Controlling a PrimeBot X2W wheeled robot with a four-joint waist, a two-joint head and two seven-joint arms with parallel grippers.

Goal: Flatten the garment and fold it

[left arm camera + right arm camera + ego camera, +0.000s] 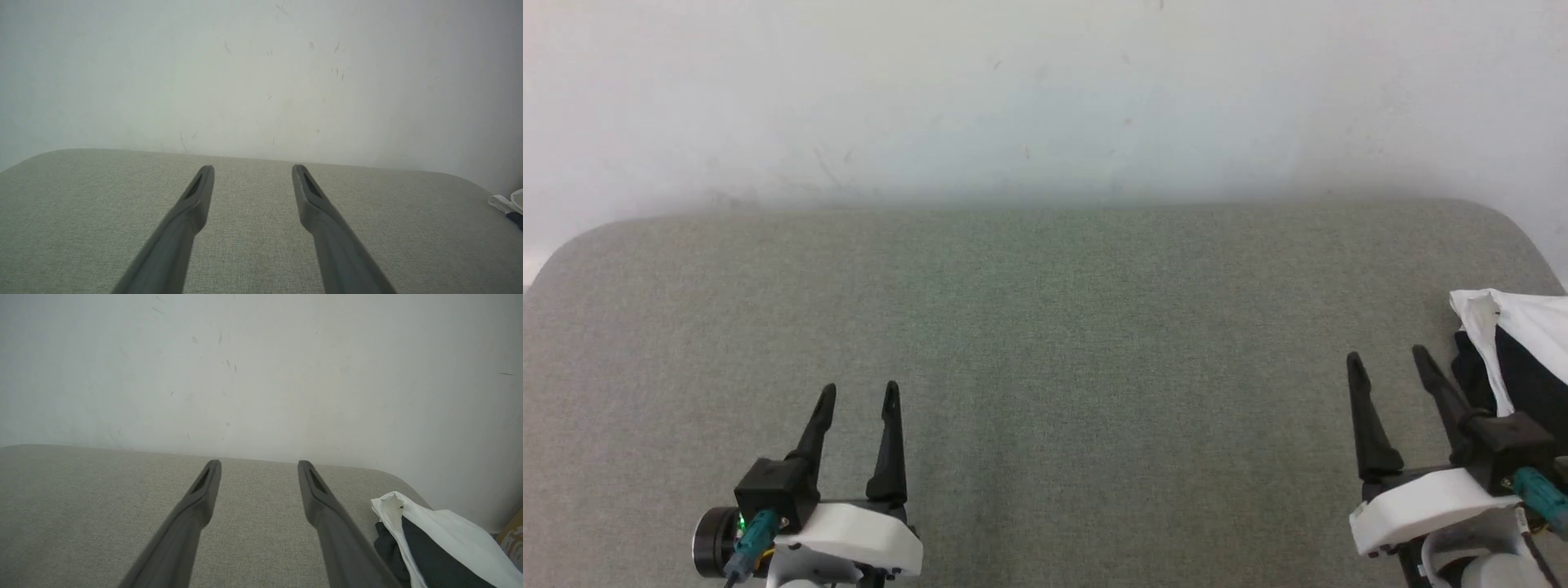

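Grey fabric table (1045,327) meets a white wall. My left gripper (858,400) waits wide apart, holding nothing. My right gripper (1388,363) is wide too, just beside the garment (1515,343), bunched at the right edge. Nothing is flattened yet; next I must seize it and drag it to the centre.

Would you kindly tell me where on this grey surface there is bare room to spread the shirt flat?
The grey surface is bare from the left gripper to the right gripper and back to the wall. Only the right edge is crowded, where the shirt lies bunched beside that gripper.
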